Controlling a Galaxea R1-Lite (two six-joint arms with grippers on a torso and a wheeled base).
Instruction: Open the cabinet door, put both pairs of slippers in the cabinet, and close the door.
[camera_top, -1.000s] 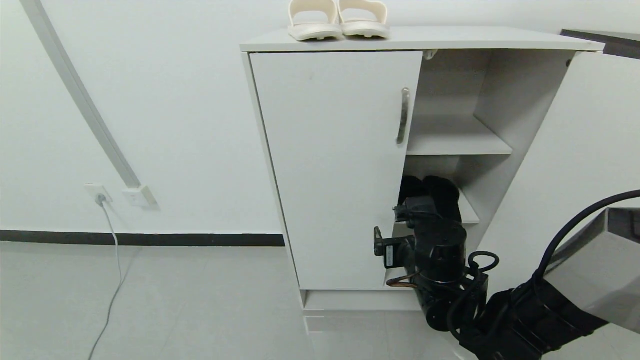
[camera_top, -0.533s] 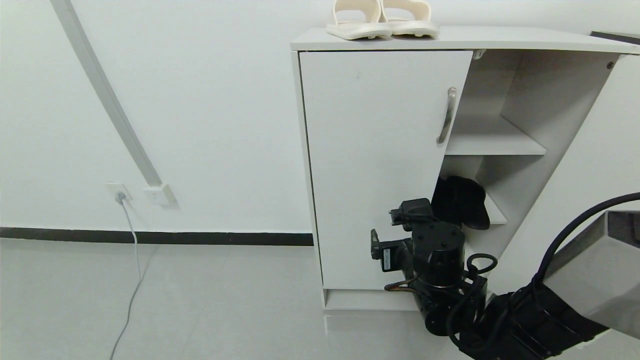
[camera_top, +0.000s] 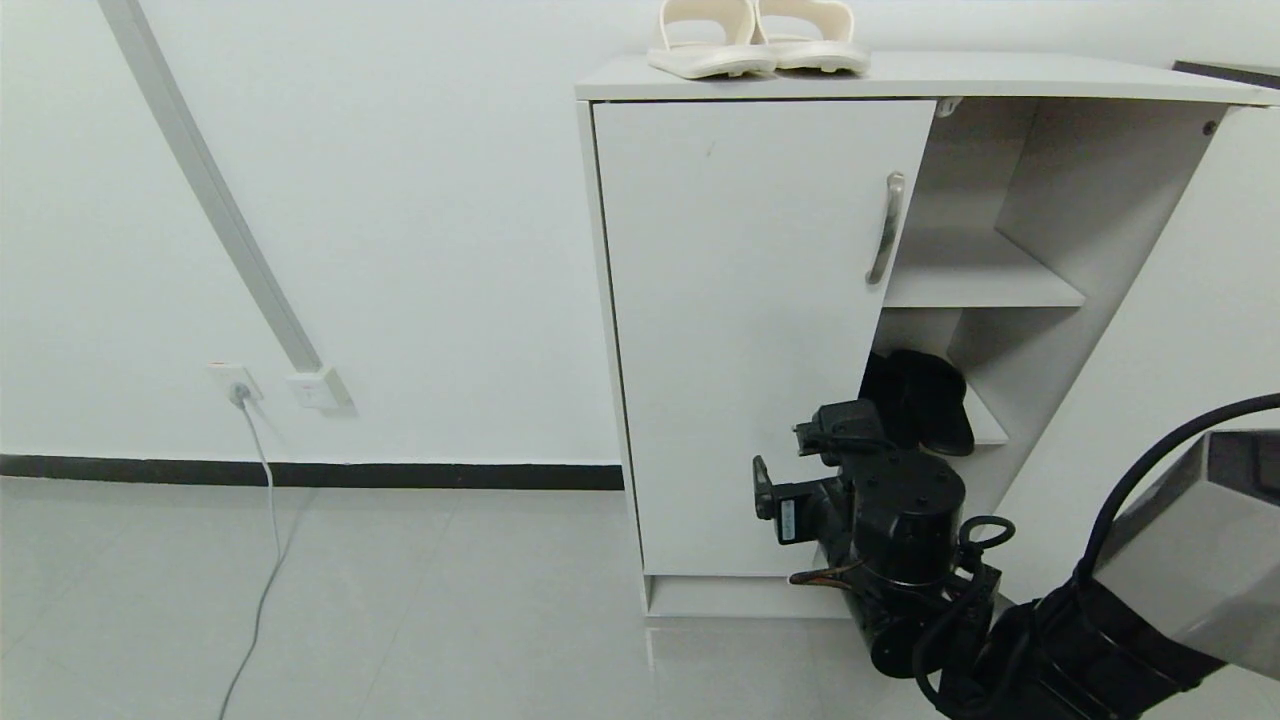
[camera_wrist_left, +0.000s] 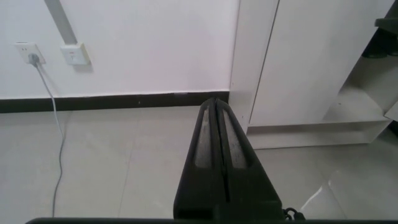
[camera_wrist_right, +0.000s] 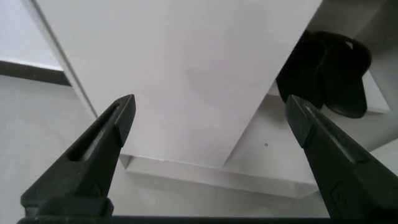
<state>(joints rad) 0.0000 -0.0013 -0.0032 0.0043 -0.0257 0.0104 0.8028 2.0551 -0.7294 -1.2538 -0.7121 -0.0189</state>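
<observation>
Black slippers (camera_top: 920, 400): matte pair, lower shelf inside white cabinet (camera_top: 760, 330), right door (camera_top: 1160, 300) open. Cream slippers (camera_top: 755, 45): on cabinet top. Right hand (camera_wrist_right: 210, 106): spread wide, empty. Left hand (camera_wrist_left: 216, 109): closed tight, empty.

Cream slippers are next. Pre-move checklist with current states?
1. Right door swung open: ok.
2. Black slippers on the lower shelf: ok.
3. Cream slippers stowed: not ok, they sit on the cabinet top.
4. Right gripper open, holding nothing: ok.
5. Left gripper shut, holding nothing: ok.
</observation>
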